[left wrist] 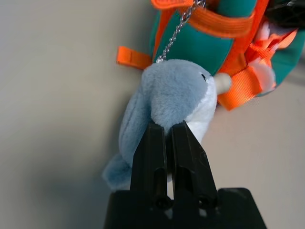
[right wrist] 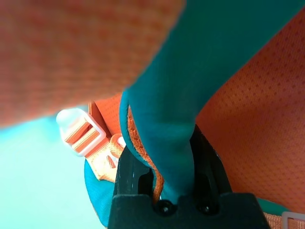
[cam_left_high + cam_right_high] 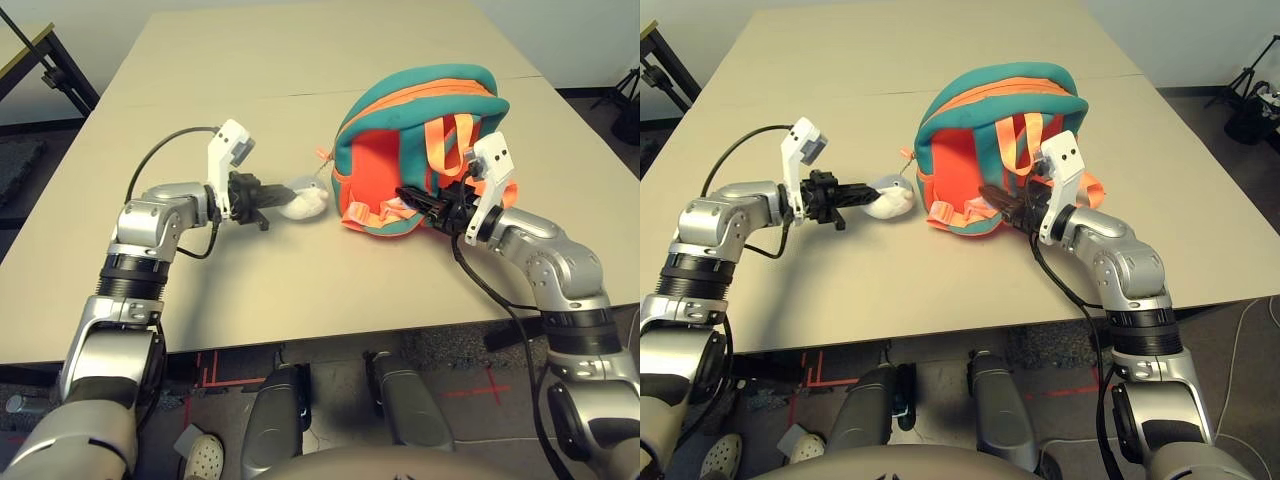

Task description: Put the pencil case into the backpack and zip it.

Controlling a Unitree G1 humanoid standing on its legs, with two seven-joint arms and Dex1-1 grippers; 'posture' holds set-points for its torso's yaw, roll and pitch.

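The backpack (image 3: 385,165) is on the bench (image 3: 250,290), its straps (image 3: 375,214) towards the robot; its inside is hidden, so what it contains can't be told. The right hand (image 3: 407,196) is at the backpack's strap side, its two fingers part-way apart and closed on a fold of teal fabric running between them. Just how deep the fold goes is hard to say, as cloth covers the fingertips, and a blurred orange piece crosses the right wrist view. Just beside the backpack, on the robot's left, lies the grey-white plush toy (image 1: 176,98), joined to it by a small chain (image 1: 176,36). The left hand (image 1: 166,126) is practically closed, its tips at the toy's body; whether they pinch the plush or only press on it can't be told. At the lower left, past the bench's near edge, a person's shoe (image 3: 205,457) is cut off by the picture's edge.
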